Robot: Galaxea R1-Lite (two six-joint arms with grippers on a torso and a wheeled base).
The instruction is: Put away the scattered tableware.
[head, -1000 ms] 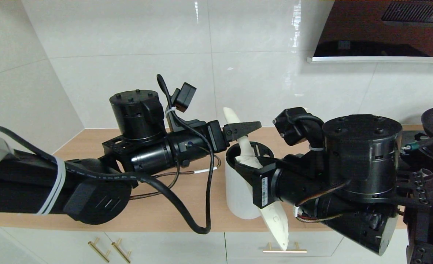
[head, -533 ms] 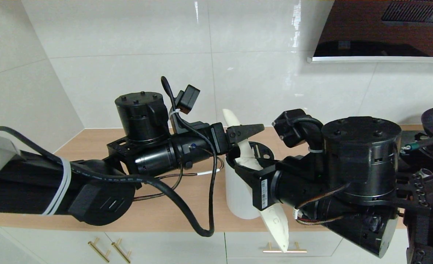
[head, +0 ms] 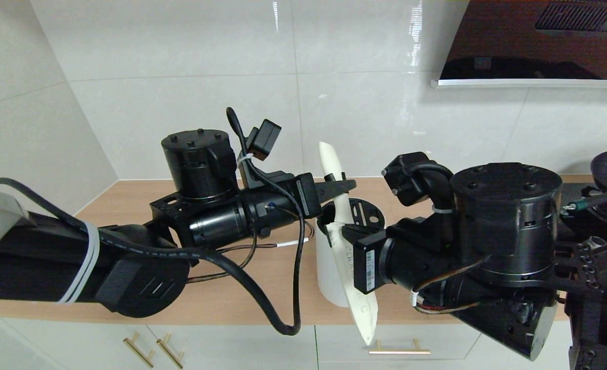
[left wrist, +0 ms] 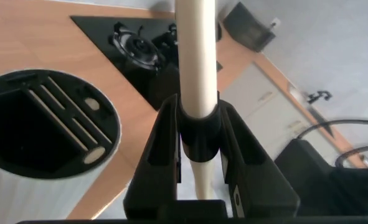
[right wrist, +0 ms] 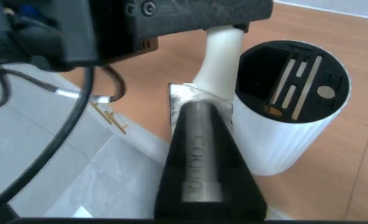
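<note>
**Surface and room**
- Desk [head: 118, 194]: light wood-grain top, set against a glossy white tiled wall [head: 180, 51].
- White cabinet fronts [head: 231, 344] below the desk edge carry slim brass bar handles [head: 154, 352].
- A black hob [left wrist: 134, 43] with round burners is let into the desk on the right.
- A dark, glossy hood [head: 539, 41] with a pale lower rim hangs above the hob.

**Arms and task item, left to right**
- Left jaws: closed tight on the round handle of the knife [head: 357, 303], above the holder's rim.
- Knife: smooth, cream, matt. The handle is a plain cylinder that widens into a flat, printed blade. It hangs off the desk at a steep tilt, handle end up near the wall and blade tip down in front of the cabinets, passing across the holder.
- Holder [head: 328, 267]: an upright white cylinder with fine vertical ribs, standing near the front edge of the desk. Its black top insert [right wrist: 289, 68] is cut with straight slots and a round hole.
- Right jaws: at the blade, just beside the holder. Whether they grip it cannot be told.
</note>
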